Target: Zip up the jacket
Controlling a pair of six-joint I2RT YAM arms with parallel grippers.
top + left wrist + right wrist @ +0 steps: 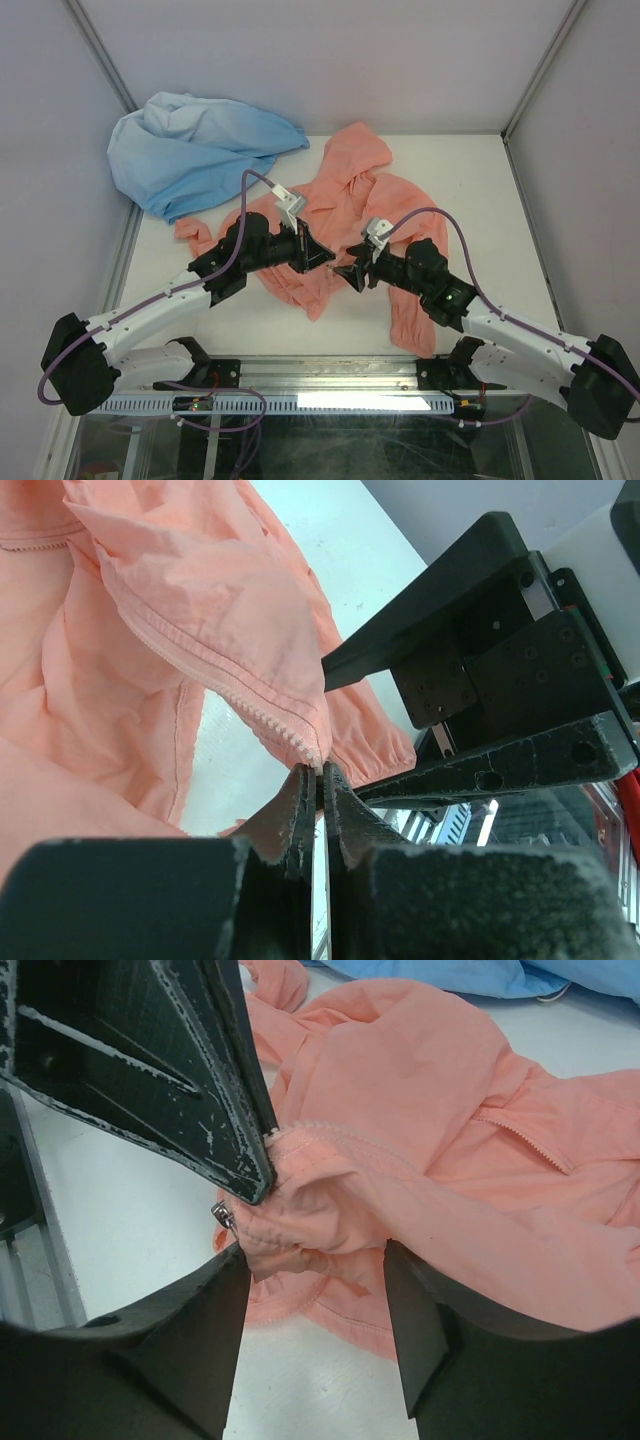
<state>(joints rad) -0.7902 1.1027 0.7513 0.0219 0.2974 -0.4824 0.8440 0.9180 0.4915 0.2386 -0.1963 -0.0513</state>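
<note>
The salmon-pink jacket (345,195) lies crumpled and unzipped on the white table, hood towards the far wall. My left gripper (318,258) is shut on the bottom end of one zip edge (262,716) and holds it lifted; the pinch shows in the left wrist view (320,770). My right gripper (350,275) faces it, very close. In the right wrist view it (315,1260) is open, with bunched hem fabric (300,1220) between its jaws. A small metal zip slider (222,1215) hangs by its left finger, just under the tip of the left gripper's finger (170,1070).
A light blue garment (190,150) lies heaped at the far left corner, touching the jacket's sleeve. Grey walls enclose the table on three sides. Bare white table (490,190) lies right of the jacket. A metal rail (300,400) runs along the near edge.
</note>
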